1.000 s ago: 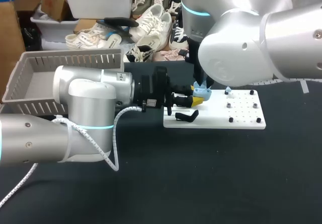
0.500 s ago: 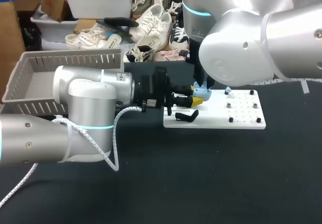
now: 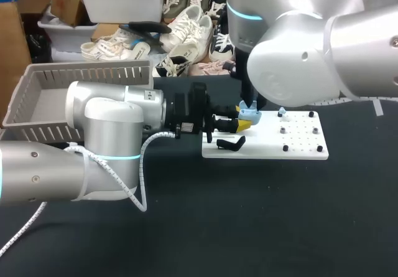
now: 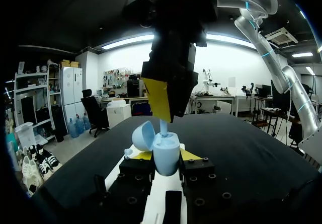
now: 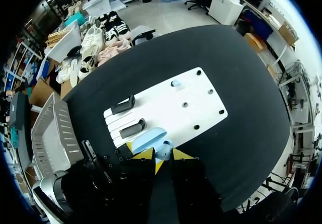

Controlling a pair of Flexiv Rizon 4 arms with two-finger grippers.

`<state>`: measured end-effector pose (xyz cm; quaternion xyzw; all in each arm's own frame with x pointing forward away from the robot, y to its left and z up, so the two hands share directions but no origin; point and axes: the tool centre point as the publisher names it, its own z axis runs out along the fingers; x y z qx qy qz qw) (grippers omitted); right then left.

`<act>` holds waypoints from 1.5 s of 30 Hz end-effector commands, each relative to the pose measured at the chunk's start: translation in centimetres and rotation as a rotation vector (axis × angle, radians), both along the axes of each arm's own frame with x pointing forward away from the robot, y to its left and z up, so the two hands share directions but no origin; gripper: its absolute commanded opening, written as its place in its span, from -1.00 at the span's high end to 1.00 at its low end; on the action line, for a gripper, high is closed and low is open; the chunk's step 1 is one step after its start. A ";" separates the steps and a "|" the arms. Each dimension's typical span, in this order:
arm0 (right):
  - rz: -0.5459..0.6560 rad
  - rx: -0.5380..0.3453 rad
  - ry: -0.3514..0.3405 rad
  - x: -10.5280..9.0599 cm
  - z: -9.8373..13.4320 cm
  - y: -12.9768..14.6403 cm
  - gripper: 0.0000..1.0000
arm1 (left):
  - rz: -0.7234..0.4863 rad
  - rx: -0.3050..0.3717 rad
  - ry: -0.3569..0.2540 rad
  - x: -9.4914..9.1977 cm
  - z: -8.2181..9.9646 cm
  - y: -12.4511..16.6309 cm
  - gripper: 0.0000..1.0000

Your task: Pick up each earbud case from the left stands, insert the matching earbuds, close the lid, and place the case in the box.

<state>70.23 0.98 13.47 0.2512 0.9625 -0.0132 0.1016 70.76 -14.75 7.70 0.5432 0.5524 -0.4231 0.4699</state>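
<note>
My left gripper is shut on a light blue earbud case, its yellow fingertips at both sides; the lid stands open. Right above the case hangs my right gripper, shut on a light blue earbud whose lower end sits at the case's opening. In the right wrist view the case lies just ahead of the right gripper. A second light blue earbud stands on the white board. Two black stands on the board are bare.
The white board lies at the table's middle with small black pegs and one black stand near my left gripper. The grey slatted box sits at the back left, behind my left arm.
</note>
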 end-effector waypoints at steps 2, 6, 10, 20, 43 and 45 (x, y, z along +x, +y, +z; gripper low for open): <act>-0.004 0.005 -0.004 -0.2 -0.1 -0.2 1.00 | 0.006 -0.002 -0.003 -0.2 0.0 0.0 1.00; -0.005 0.007 -0.003 -0.2 -0.2 -0.2 1.00 | 0.006 -0.002 -0.003 -0.2 0.0 0.0 1.00; -0.004 0.009 0.000 -0.2 -0.4 -0.2 1.00 | 0.006 -0.002 -0.003 -0.2 0.0 0.0 1.00; -0.005 0.015 0.012 -0.4 -0.9 -0.1 1.00 | 0.006 -0.002 -0.003 -0.2 0.0 0.0 1.00; -0.016 0.019 0.019 -0.7 -1.1 -0.2 1.00 | 0.006 -0.002 -0.003 -0.2 0.0 0.0 1.00; -0.018 0.023 0.019 -0.7 -1.1 -0.2 1.00 | 0.006 -0.002 -0.003 -0.2 0.0 0.0 1.00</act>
